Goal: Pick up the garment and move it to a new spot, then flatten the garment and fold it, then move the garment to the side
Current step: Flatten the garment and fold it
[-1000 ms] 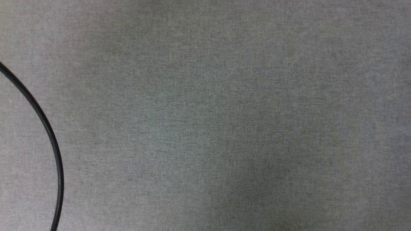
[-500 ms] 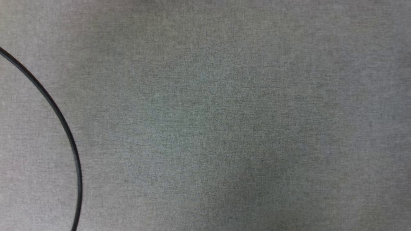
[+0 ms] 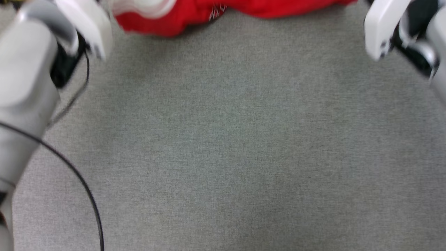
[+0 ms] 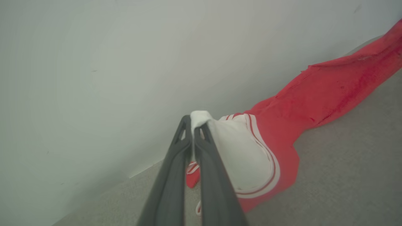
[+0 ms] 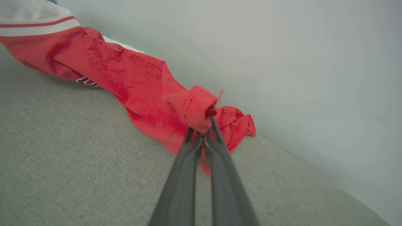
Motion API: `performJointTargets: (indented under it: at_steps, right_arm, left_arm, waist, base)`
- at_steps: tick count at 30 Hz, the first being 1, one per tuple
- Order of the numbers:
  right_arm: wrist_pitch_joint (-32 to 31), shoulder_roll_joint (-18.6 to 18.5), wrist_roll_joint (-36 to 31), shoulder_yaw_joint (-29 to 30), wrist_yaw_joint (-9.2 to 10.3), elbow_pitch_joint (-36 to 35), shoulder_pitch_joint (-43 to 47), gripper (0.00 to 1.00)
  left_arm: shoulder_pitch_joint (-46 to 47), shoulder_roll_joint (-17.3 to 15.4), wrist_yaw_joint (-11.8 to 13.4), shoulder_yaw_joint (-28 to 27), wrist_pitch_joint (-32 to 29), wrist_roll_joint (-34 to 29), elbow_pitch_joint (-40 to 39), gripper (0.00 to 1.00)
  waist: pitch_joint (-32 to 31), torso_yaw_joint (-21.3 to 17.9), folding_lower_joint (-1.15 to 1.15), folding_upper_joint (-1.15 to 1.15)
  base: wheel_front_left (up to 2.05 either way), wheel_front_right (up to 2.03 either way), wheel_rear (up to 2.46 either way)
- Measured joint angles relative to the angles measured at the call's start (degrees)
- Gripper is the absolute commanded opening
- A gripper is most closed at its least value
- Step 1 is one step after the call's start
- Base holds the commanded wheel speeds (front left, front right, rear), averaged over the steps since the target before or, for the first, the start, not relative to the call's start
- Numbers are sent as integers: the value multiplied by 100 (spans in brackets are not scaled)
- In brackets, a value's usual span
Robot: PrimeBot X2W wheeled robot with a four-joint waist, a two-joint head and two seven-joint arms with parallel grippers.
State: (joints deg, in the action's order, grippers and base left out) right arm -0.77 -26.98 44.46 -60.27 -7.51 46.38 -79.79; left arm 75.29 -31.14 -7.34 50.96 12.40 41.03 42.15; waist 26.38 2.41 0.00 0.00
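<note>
The red garment (image 3: 195, 15) lies bunched along the top edge of the head view, with a white sleeve at its left end. In the left wrist view my left gripper (image 4: 193, 124) is shut on the white, red-striped sleeve of the garment (image 4: 329, 94), holding it up off the grey surface. In the right wrist view my right gripper (image 5: 204, 125) is shut on a bunched red edge of the garment (image 5: 125, 72), which sags between the two grips. My pale left forearm (image 3: 24, 69) and right forearm (image 3: 386, 28) frame the head view; it is blurred.
A thin black cable (image 3: 83, 188) curves across the grey fabric surface (image 3: 226, 139) at the lower left. A plain pale wall (image 4: 94, 62) rises just behind the garment in both wrist views.
My arms have come down into the head view with the garment: before, it showed grey surface and the cable; now both forearms and the red garment are at the top of the picture.
</note>
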Motion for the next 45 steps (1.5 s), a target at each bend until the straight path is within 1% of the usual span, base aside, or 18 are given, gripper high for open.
performJointTargets:
  at_steps: [1,4,7,9,10,12,17,23,26,29,34,39,42,45]
  right_arm:
    - [40,-26,52,-90,0,-31,180,0]
    - [170,-171,211,-370,0,-149,669,0]
    - [302,-341,377,-578,0,-255,1165,0]
    - [361,-424,520,-687,0,-356,1477,0]
    - [407,-467,611,-704,0,-396,1628,0]
    - [443,-602,765,-756,0,-502,1895,0]
    - [541,-939,836,-993,0,-817,2522,0]
    - [631,-1349,1051,-1070,0,-1198,3282,0]
    - [669,-1501,1045,-1098,0,-1319,3638,0]
    - [665,-1663,1107,-1103,0,-1452,4113,0]
    - [732,-1917,1351,-957,0,-1742,4851,0]
    - [679,-2248,1399,-811,0,-2150,5613,0]
    - [623,-2391,1400,-597,0,-2323,5906,0]
    - [494,-2410,1405,-403,0,-2442,6201,0]
  left_arm:
    - [-220,-56,2,51,11,9,-44,0]
    - [-951,-109,126,73,93,158,-289,0]
    - [-1690,-193,301,85,160,277,-673,0]
    - [-2204,-277,499,41,199,379,-995,0]
    - [-2459,-339,559,71,202,387,-1168,0]
    - [-2994,-464,758,120,226,408,-1532,0]
    - [-4123,-813,1239,257,167,597,-2499,0]
    - [-5382,-1326,1908,213,151,1032,-3551,0]
    - [-5987,-1512,2152,225,167,1256,-3967,0]
    - [-6427,-1540,2299,328,167,1385,-4199,0]
    - [-7057,-1516,2460,546,138,1574,-4326,0]
    - [-7671,-1524,2653,603,174,1791,-4508,0]
    - [-7897,-1524,2684,599,193,1862,-4575,0]
    - [-7958,-1508,2684,578,201,1857,-4578,0]
  waist:
    - [-60,-13,0,0]
    - [-257,-50,0,0]
    - [-489,-70,0,0]
    - [-651,-82,0,0]
    - [-738,-87,0,0]
    - [-905,-95,-1,0]
    - [-1307,-109,-1,0]
    - [-1730,-140,-2,0]
    - [-1892,-176,-2,0]
    - [-2054,-180,-2,0]
    - [-2370,-127,-2,0]
    - [-2643,-98,-2,0]
    - [-2713,-97,-2,0]
    - [-2716,-75,-1,0]
  base:
    - [0,0,0]
    - [0,0,0]
    - [0,0,0]
    - [0,0,0]
    - [0,0,0]
    - [0,0,0]
    - [0,0,0]
    - [0,0,0]
    - [0,0,0]
    - [0,0,0]
    - [0,0,0]
    - [0,0,0]
    - [0,0,0]
    - [0,0,0]
